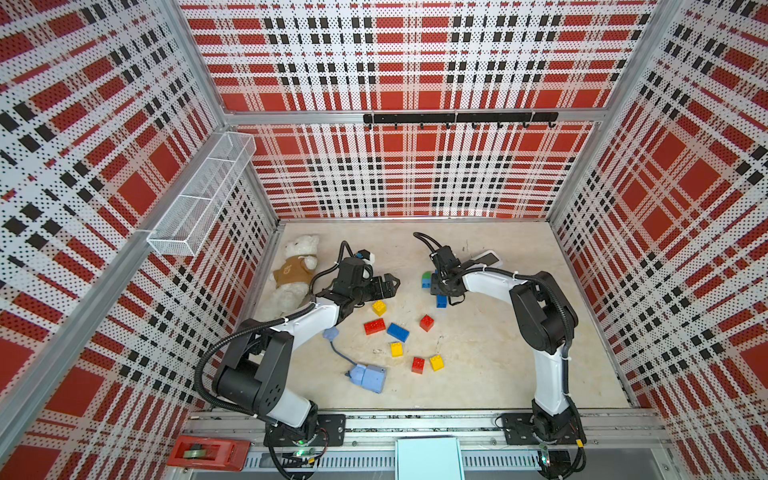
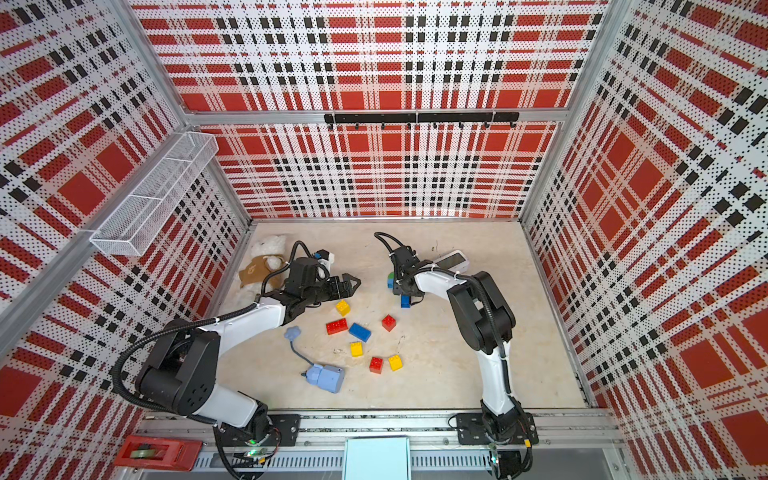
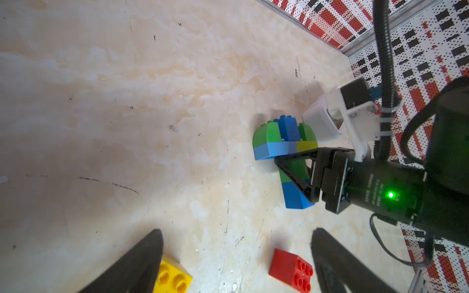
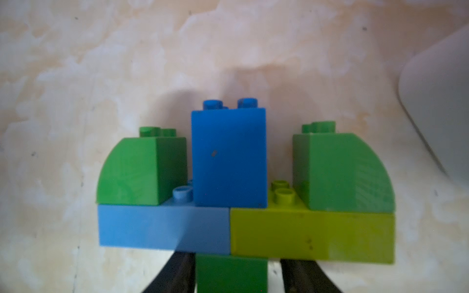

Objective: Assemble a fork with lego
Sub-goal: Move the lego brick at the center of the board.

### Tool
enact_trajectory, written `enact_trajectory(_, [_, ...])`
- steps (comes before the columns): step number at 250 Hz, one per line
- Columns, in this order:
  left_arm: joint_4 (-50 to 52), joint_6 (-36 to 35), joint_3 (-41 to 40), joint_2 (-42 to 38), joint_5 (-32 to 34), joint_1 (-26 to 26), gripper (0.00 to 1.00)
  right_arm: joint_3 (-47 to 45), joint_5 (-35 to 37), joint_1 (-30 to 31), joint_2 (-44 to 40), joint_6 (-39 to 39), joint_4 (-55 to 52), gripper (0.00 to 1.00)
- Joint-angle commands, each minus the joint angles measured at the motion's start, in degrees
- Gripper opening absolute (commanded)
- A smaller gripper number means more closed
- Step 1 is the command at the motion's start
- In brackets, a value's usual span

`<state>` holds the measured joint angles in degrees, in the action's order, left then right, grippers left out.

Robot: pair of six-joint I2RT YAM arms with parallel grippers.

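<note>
My lego fork (image 4: pixel 229 177) lies flat on the counter (image 4: pixel 76 63). Its long way runs straight out from my right jaws. The green handle (image 4: pixel 231 276) sits between them, and the three prongs point away from them: a tall blue one in the middle and a round green one on each side. One right finger (image 4: pixel 175 274) is against the handle. The other finger (image 4: pixel 299 276) has a thin gap, so my right jaws are around the handle but not squeezing it. The blue end brick (image 3: pixel 294 200) sticks out behind them. My left jaws are spread wide and hold nothing, well apart from the fork. A yellow brick (image 3: pixel 172 276) and a red brick (image 3: pixel 291 269) lie near them.
</note>
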<state>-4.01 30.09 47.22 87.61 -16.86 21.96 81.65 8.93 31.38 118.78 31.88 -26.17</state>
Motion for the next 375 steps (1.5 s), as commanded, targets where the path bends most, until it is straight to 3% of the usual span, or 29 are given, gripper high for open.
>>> enact_trajectory(1, [1.8, -0.3, 2.0, 0.3, 1.1, 0.3, 0.98, 4.0, -0.7, -0.9, 3.0, -1.6, 0.8, 0.5])
enact_trajectory(51, [12.0, -2.9, 6.3, -0.3, 7.0, 0.2, 1.0, 13.2, -0.2, -2.0, 8.0, -4.8, -2.4, 0.52])
enact_trajectory(67, [17.8, -4.1, 8.1, -1.6, 12.9, 0.3, 1.0, 13.5, -0.6, -1.9, 6.8, -5.6, -2.1, 0.66])
enact_trajectory(88, [22.2, -4.3, 9.0, -4.6, 21.1, 0.5, 1.0, 12.5, -0.6, -2.0, 2.7, -6.0, -2.8, 0.77])
enact_trajectory(104, [24.6, -4.2, 9.2, -7.6, 27.1, 0.5, 0.99, 10.3, -0.3, -2.0, -1.8, -6.0, -2.6, 1.0])
enact_trajectory(130, [28.7, -1.4, 9.6, -12.1, 37.1, 0.5, 1.0, 4.2, -1.5, -1.5, -9.4, -9.9, 2.1, 1.0])
enact_trajectory(154, [27.4, -6.0, 8.0, -15.0, 39.0, -0.1, 1.0, -2.7, -1.7, -1.0, -14.8, -13.0, 9.0, 1.0])
enact_trajectory(171, [27.7, -6.2, 7.1, -16.4, 37.8, -1.5, 1.0, -6.1, -2.7, -1.0, -16.4, -14.0, 12.0, 1.0])
enact_trajectory(207, [25.7, -6.0, 4.7, -19.3, 27.3, -4.2, 1.0, -8.4, -11.6, -0.1, -16.8, -19.1, 11.8, 1.0])
enact_trajectory(257, [19.2, -3.9, -3.1, -26.2, 23.0, -4.2, 1.0, -10.5, -14.0, 5.9, -18.5, -22.5, 8.9, 1.0])
enact_trajectory(305, [15.8, -0.8, -7.4, -25.3, 14.8, -4.1, 1.0, -8.6, -13.3, 10.6, -16.8, -24.5, 0.5, 0.9])
enact_trajectory(326, [13.9, 0.5, -8.7, -24.1, 11.8, -2.3, 0.99, -9.0, -13.2, 10.5, -16.8, -25.8, -2.9, 0.84])
enact_trajectory(375, [11.8, 1.7, -9.5, -20.9, 13.3, 7.0, 1.0, -9.7, -13.2, 10.5, -16.0, -30.0, -8.3, 0.76])
